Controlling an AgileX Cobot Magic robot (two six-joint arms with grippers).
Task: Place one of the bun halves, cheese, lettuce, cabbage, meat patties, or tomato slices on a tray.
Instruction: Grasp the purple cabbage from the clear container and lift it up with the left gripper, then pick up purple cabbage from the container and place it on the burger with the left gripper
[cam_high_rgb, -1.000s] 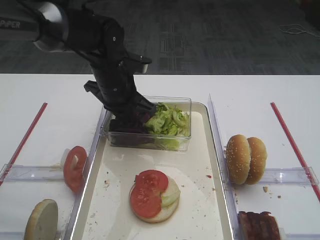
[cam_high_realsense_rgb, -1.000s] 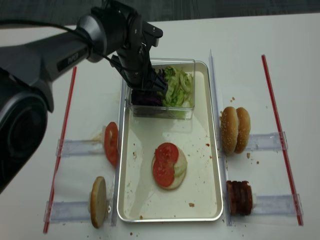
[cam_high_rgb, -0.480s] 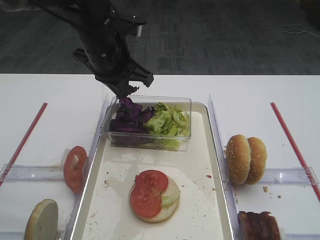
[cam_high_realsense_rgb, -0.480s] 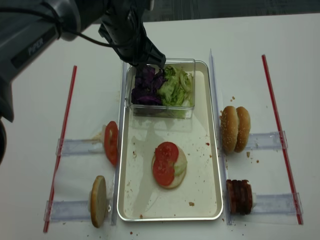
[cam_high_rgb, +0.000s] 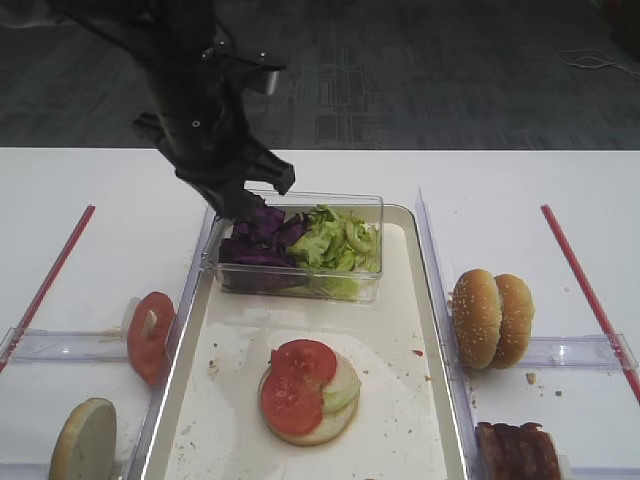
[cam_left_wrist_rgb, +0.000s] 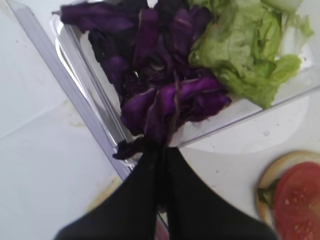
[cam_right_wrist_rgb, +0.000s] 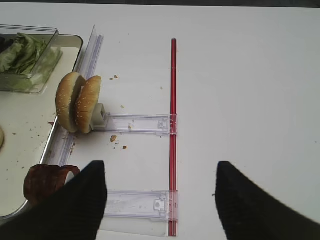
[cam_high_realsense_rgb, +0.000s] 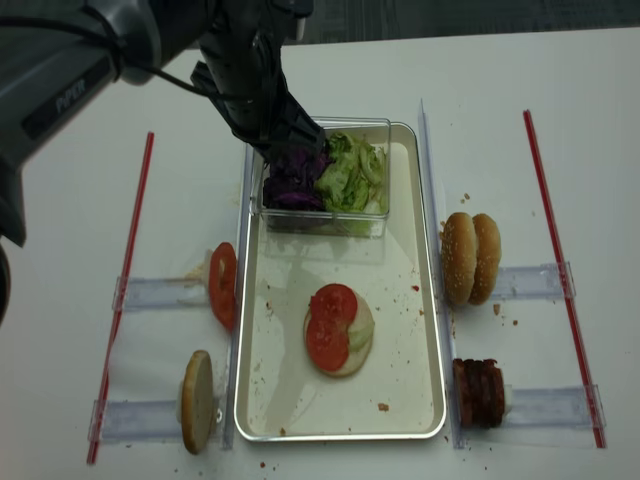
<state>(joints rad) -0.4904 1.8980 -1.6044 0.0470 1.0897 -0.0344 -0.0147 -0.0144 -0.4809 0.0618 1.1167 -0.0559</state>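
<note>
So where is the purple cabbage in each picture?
Exterior high: dark purple curly cabbage in the clear tub's left half, upper middle.
Right wrist: not in it, only the light green lettuce shows.
Left wrist: top middle, a tuft pinched by the left gripper.
Realsense: upper middle.
Shared landmark: the lettuce.

Only lettering: white "PIPER" on left arm (cam_high_realsense_rgb: 70, 85) dark housing, realsense high view, slanted, first letters blurred. No readable text on tray, tub, rails, table or wrist views.
</note>
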